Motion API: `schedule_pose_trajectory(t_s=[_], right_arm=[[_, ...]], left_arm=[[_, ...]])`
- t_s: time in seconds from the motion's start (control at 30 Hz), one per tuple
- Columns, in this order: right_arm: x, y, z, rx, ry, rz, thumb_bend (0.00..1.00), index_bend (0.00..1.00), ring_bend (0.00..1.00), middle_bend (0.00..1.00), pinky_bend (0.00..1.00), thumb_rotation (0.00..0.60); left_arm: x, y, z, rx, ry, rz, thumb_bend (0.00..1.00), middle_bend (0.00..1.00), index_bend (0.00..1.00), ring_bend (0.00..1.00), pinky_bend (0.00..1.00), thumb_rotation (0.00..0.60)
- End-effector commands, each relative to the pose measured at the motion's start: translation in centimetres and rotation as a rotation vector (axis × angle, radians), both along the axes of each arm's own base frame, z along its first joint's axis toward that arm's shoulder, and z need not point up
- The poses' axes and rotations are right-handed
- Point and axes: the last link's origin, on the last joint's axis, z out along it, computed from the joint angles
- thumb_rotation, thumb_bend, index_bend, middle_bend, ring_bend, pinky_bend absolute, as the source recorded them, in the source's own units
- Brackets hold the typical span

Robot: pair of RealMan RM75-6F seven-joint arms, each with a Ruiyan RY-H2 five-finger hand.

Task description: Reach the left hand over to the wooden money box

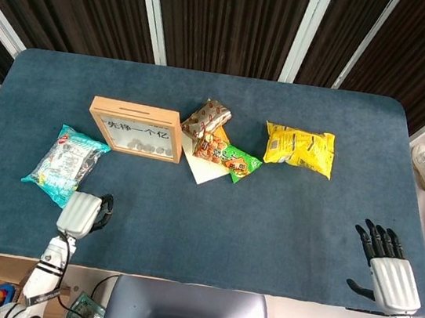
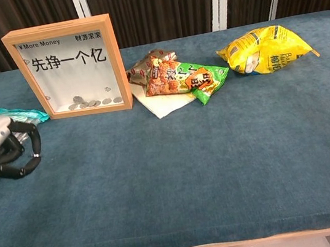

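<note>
The wooden money box (image 1: 136, 128) stands upright at the table's left middle, with a glass front, Chinese characters and several coins at its bottom (image 2: 73, 67). My left hand (image 1: 83, 214) hovers near the front left edge, short of the box, its black fingers curled inward and holding nothing; the chest view shows the left hand (image 2: 1, 152) raised above the cloth. At the front right corner my right hand (image 1: 385, 258) hovers with fingers spread, empty.
A teal snack bag (image 1: 65, 164) lies just beyond my left hand, left of the box. Right of the box are a brown packet (image 1: 206, 119), an orange-green packet (image 1: 226, 157) on white paper, and a yellow bag (image 1: 299, 148). Blue cloth covers the table (image 1: 282, 224).
</note>
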Motion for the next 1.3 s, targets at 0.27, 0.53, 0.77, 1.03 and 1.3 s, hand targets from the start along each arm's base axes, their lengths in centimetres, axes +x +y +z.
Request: schedule_pose_trajectory(t_s=[0.27, 0.53, 0.77, 1.03, 1.3], right_arm=[[-0.5, -0.4, 0.6, -0.004, -0.016, -0.029, 0.14, 0.00, 0.00, 0.00, 0.00, 0.600], [-1.1, -0.7, 1.9, -0.062, -0.045, -0.069, 0.14, 0.00, 0.00, 0.00, 0.00, 0.600], [-1.4, -0.9, 2.6, -0.088, -0.060, -0.088, 0.14, 0.00, 0.00, 0.00, 0.00, 0.600], [-1.5, -0.7, 3.1, -0.105, -0.072, -0.085, 0.14, 0.00, 0.00, 0.00, 0.00, 0.600], [-1.6, -0.9, 3.0, -0.100, -0.066, -0.093, 0.14, 0.00, 0.00, 0.00, 0.00, 0.600]], left_arm=[[10.2, 9.8, 12.7, -0.162, -0.160, -0.026, 0.73, 1.00, 0.69, 1.00, 1.00, 0.600], [14.7, 15.6, 15.0, -0.238, -0.228, 0.004, 0.74, 1.00, 0.69, 1.00, 1.00, 0.600], [16.6, 18.7, 15.3, -0.252, -0.219, 0.028, 0.74, 1.00, 0.70, 1.00, 1.00, 0.600], [16.5, 21.0, 13.8, -0.258, -0.181, 0.073, 0.73, 1.00, 0.70, 1.00, 1.00, 0.600], [15.8, 22.7, 13.6, -0.252, -0.170, 0.122, 0.72, 1.00, 0.70, 1.00, 1.00, 0.600]])
